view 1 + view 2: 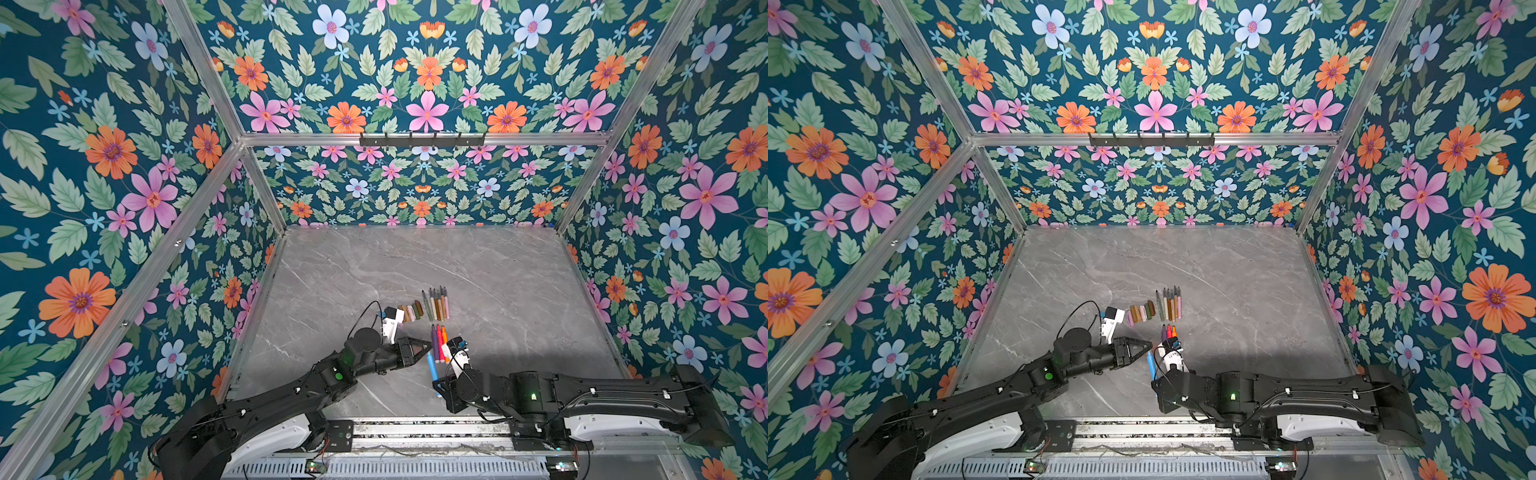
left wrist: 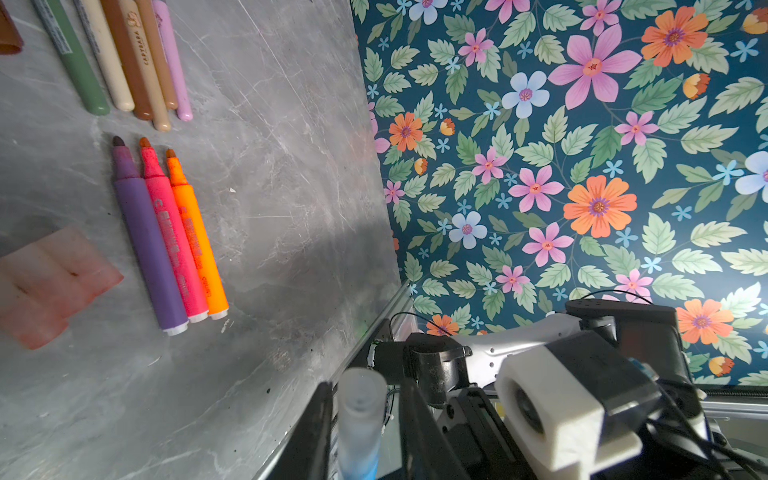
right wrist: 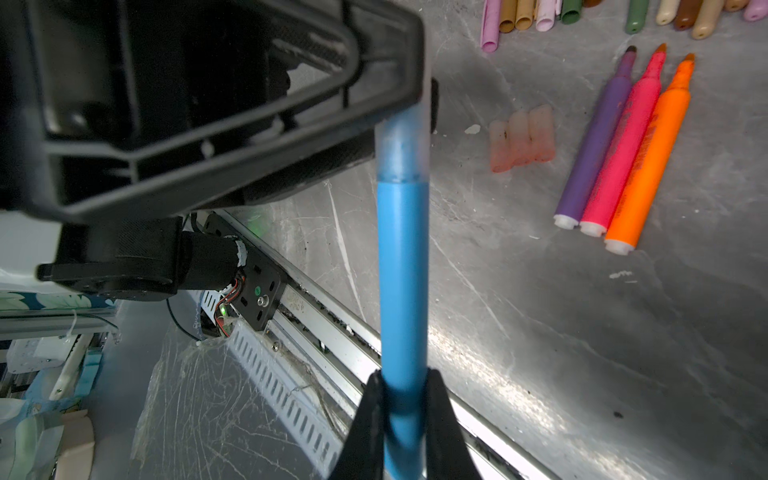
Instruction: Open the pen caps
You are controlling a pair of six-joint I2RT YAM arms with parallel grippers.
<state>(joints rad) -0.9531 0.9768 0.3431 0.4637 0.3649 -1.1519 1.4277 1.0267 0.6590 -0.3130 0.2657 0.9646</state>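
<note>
The right gripper point(image 3: 403, 386) pinched the pen point(image 3: 403, 270); the left gripper point(image 2: 368, 386) straddled its seated cap point(image 2: 360, 415), whether gripping I couldn't tell. It needed a square clamp, then a straight pull along the pen.

**Two black arms on white shoulders**

The left arm point(image 1: 291, 390) and right arm point(image 1: 582, 399) are matte black, made of boxy links joined by round motor housings. Each grows from a glossy white shoulder shell point(image 1: 274, 440) beside a black base plate point(image 1: 340, 434) dotted with screws. A small green light point(image 1: 338, 376) glows on each arm. A thin black cable point(image 1: 371, 302) loops to the white camera block point(image 1: 392, 322) at the left wrist. The left gripper point(image 1: 429, 344) has jaws built as open triangular black frames. The right gripper point(image 3: 405, 384) shows slim black wedge jaws.
</note>
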